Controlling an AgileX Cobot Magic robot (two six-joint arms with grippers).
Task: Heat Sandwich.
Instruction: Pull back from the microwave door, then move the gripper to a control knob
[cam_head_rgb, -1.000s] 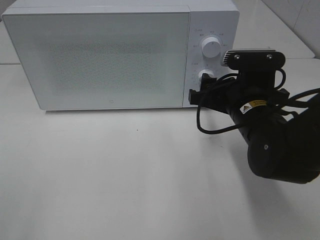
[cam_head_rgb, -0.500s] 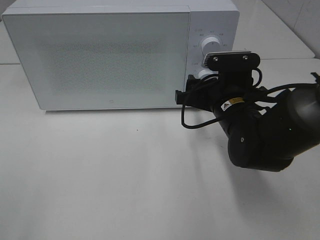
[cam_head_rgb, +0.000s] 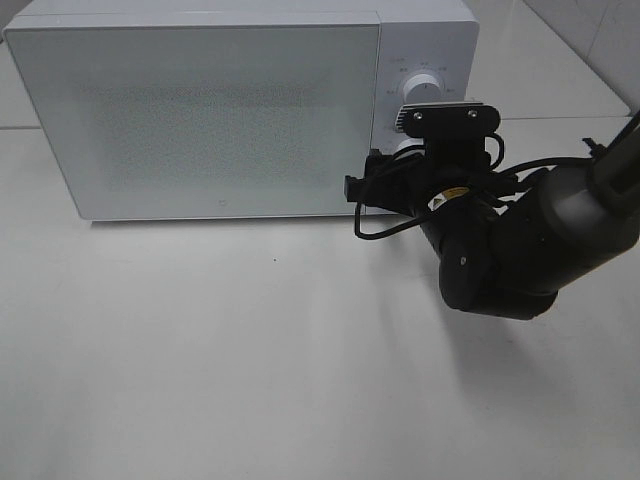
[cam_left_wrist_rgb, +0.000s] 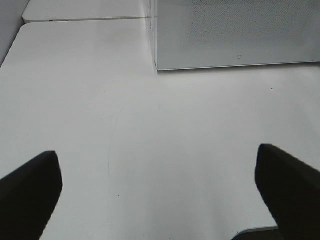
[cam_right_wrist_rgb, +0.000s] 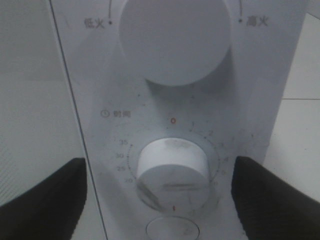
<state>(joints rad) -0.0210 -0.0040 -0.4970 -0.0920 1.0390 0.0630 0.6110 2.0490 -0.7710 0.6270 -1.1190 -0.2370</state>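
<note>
The white microwave (cam_head_rgb: 200, 110) stands at the back of the table with its door shut. The sandwich is hidden or out of view. My right gripper (cam_head_rgb: 378, 186) is at the control panel. In the right wrist view it (cam_right_wrist_rgb: 160, 200) is open, with one dark finger (cam_right_wrist_rgb: 47, 200) on each side of the lower timer knob (cam_right_wrist_rgb: 171, 170), not touching it as far as I can see. The upper power knob (cam_head_rgb: 422, 88) is free. My left gripper (cam_left_wrist_rgb: 160, 200) is open and empty above the bare table, in front of the microwave's left corner (cam_left_wrist_rgb: 160, 62).
The white table (cam_head_rgb: 200, 350) stretches in front of the microwave. The right arm's black body (cam_head_rgb: 510, 250) and its cable hang over the table's right side. A table edge and seam (cam_left_wrist_rgb: 85, 20) run to the left of the microwave.
My right arm has moved left and closer to the microwave's control panel, now covering the lower knob in the high view. Nothing else has moved.
</note>
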